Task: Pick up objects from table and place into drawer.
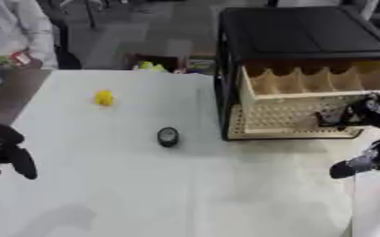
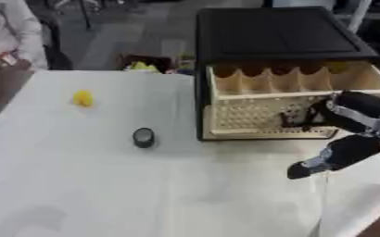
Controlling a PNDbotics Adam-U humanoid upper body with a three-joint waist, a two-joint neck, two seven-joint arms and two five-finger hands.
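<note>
Left eye view: a white tabletop (image 1: pixel 144 194) is seen with a black cabinet (image 1: pixel 307 32) standing at its far right. A pale wooden drawer (image 2: pixel 290 99) is pulled out from the cabinet's front, its perforated front exposed and a row of dividers visible along its back.

The right robot hand (image 2: pixel 307 118) is seen at the drawer's front right corner, by the perforated front; whether its fingers are curled or hold anything cannot be told.

The left robot hand (image 1: pixel 11 155) is shown at the left edge, fingers partly open, nothing held.

A small yellow object (image 1: pixel 104 98) lies on the tabletop's far left part. A dark round object (image 1: pixel 168 137) lies nearer the middle, just left of the drawer.
</note>
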